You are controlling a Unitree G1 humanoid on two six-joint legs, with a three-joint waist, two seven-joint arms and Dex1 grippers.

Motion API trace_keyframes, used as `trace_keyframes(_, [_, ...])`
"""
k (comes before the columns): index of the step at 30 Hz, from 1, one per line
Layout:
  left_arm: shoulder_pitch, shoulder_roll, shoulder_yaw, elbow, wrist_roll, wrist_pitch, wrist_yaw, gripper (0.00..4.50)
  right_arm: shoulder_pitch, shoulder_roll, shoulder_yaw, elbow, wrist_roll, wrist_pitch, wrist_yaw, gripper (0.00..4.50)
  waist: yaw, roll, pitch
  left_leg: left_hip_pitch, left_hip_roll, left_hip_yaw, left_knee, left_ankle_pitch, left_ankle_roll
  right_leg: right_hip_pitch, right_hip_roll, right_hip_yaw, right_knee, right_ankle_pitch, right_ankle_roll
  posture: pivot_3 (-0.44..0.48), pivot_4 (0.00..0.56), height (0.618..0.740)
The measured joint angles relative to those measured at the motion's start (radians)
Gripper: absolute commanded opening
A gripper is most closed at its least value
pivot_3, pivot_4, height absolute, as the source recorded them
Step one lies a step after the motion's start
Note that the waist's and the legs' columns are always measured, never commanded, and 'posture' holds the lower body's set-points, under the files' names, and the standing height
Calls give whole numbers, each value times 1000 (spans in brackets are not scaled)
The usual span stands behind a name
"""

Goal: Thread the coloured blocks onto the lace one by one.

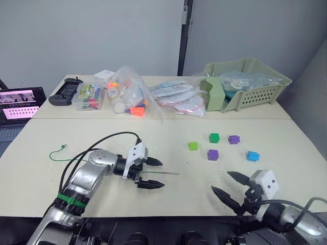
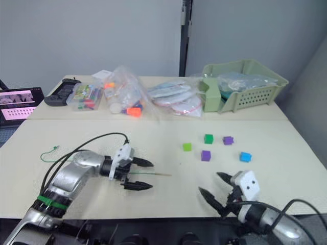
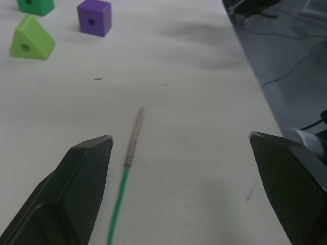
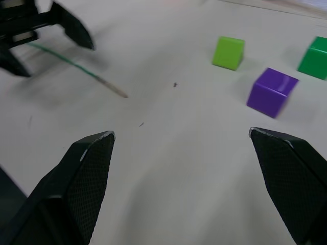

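My left pincer gapes around the lace tip on the desk; right pincer released, blocks far right.

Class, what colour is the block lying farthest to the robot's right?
Bright blue block, clearest in the left eye view.

The lace runs from its knotted end near the desk's left edge and passes behind the left arm, so its middle stretch is hidden; it shows again as a stiff tip between the fingers of the left claw; in the left wrist view the cord is cut off by the lower edge; the contents of the clear bags at the far edge are too jumbled to tell; the right arm is cut by the picture's lower right corner.
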Motion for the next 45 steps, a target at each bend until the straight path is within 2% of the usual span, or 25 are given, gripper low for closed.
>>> trace_keyframes(5, [-38,-31,-35,90,62,-61,2,4500,-97,-135,-4,152,-5,-102,206,4446,2,0,0,-1,-1,-1,0,0,0,-1,0,0,0,0,0,0,150,740])
trace_keyframes(12, [-60,-88,-43,192,106,-146,0,4500,-149,-170,3,260,-41,-165,283,4446,14,0,0,-2,-3,-3,3,0,1,1,-2,-1,1,0,0,0,150,740])
trace_keyframes(16, [-71,-126,-42,223,122,-161,11,3356,-148,-170,3,263,-43,-169,288,4500,19,0,0,-2,-4,-3,5,0,1,2,-3,-1,1,1,1,0,150,740])
trace_keyframes(26, [-73,-171,-55,267,139,-199,1,45,-131,-167,0,243,-42,-169,254,4500,17,0,0,-2,-5,-4,5,0,1,2,-3,0,2,1,2,0,150,740])
trace_keyframes(38, [-112,-169,-51,296,134,-200,-36,13,-96,-125,-33,192,-30,-155,182,4500,19,0,0,-4,-6,-6,5,0,1,1,-4,-1,2,1,2,0,150,740])
trace_keyframes(41, [-111,-121,-24,240,113,-161,-58,13,-59,-79,-60,151,-10,-121,125,4500,16,0,0,-5,-5,-9,6,0,1,-1,-3,-1,3,1,2,0,150,740])
trace_keyframes(45, [-94,-33,50,72,47,-71,-68,13,-11,25,-108,77,5,-56,-37,4500,12,1,0,-5,-3,-14,5,0,0,-1,-4,-1,4,1,2,0,150,740])
